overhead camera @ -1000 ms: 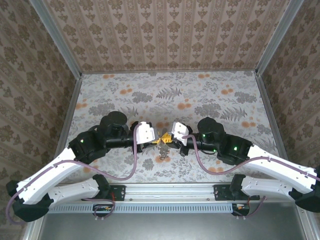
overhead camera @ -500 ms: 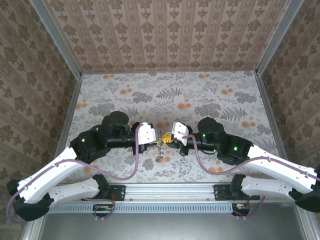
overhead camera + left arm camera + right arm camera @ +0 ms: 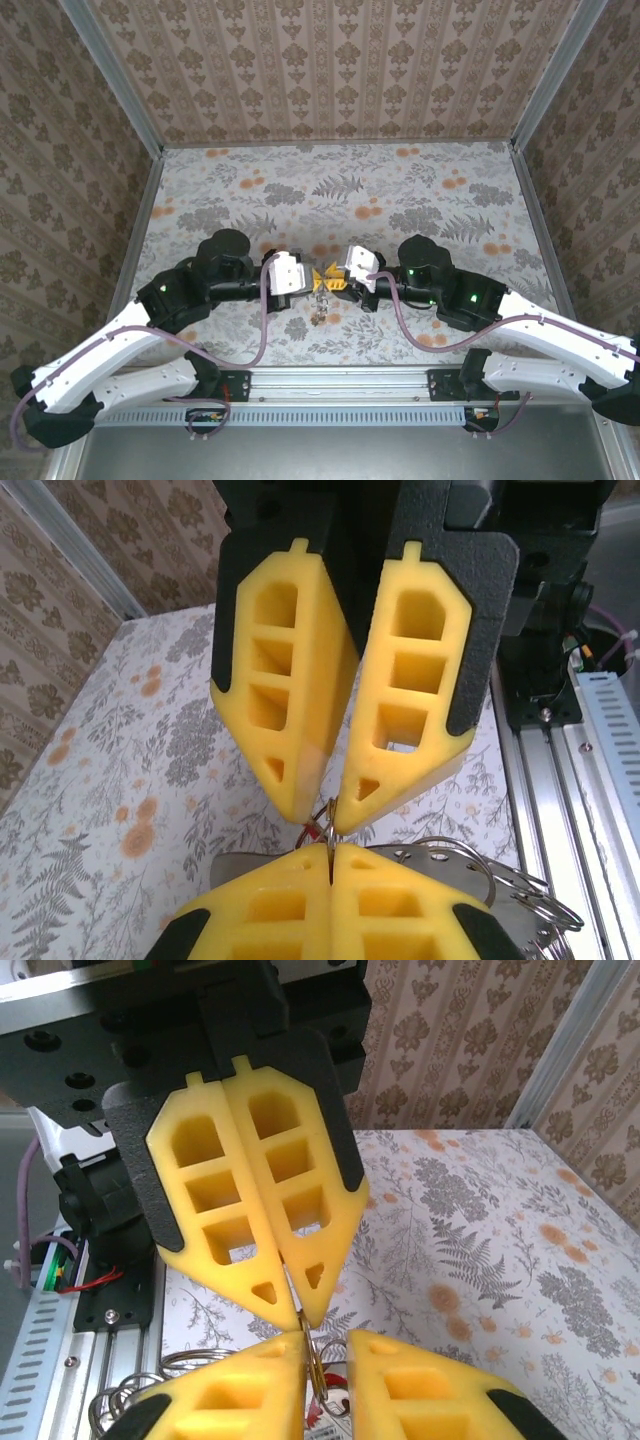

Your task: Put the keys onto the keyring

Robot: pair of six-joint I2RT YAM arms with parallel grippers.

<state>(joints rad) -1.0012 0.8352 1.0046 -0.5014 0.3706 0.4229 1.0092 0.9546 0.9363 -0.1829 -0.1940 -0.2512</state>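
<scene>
left gripper (image 3: 330,855): my yellow plastic fingers are clenched flush with the seam closed. The keyring's thin band comes out of the seam at the tips.
right gripper (image 3: 322,1352): tip to tip with the left one. My fingers sit a narrow gap apart with the keyring edge-on in that gap. Can't tell if the pads press it.
keyring (image 3: 314,1365): thin flat brownish hoop, upright, between the two sets of fingertips, above the table.
keys (image 3: 320,306): small silvery metal bunch with wire loops, hanging just below the keyring. Can't tell whether it's threaded on.
fingers (image 3: 412,642): hollow lattice wedges on black backing, tapering to blunt points. All four points crowd the keyring.
table (image 3: 420,200): flat, matte, floral print. Wide open room beyond the keyring and to either side of it.
walls (image 3: 330,70): patterned panels with aluminium corner posts, well apart from the keyring.
rail (image 3: 340,382): aluminium extrusion on the near side of the keyring, past the hanging keys.
cables (image 3: 266,325): purple, looping off each wrist, apart from the keyring.
</scene>
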